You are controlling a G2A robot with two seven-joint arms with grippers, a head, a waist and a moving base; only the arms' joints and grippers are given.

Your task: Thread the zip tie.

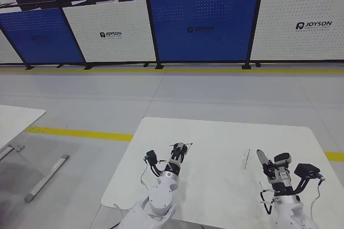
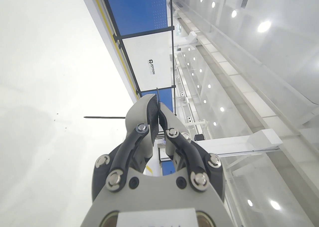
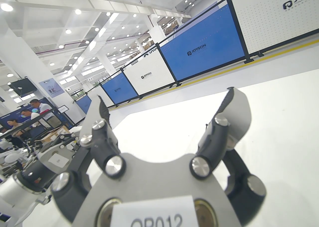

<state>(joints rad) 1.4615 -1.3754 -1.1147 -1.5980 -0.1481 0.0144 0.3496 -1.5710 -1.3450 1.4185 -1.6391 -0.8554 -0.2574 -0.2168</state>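
Observation:
A thin black zip tie [image 2: 104,117] is pinched between the pads of my left gripper [image 2: 157,111], which is shut on it. Its pointed tail sticks out sideways over the white table, and a short end pokes out past the fingertips. In the top view the left gripper [image 1: 180,150] sits over the table's near left part, with the zip tie [image 1: 187,144] crossing its tip. My right gripper [image 3: 165,99] is open with nothing between its fingers. It hovers over the near right part of the table [image 1: 271,158].
A second thin strip [image 1: 246,158] lies flat on the white table [image 1: 218,143] just left of the right gripper. Blue and white partition panels [image 1: 203,28] stand far behind the table. Another white table [image 1: 11,120] stands off to the left.

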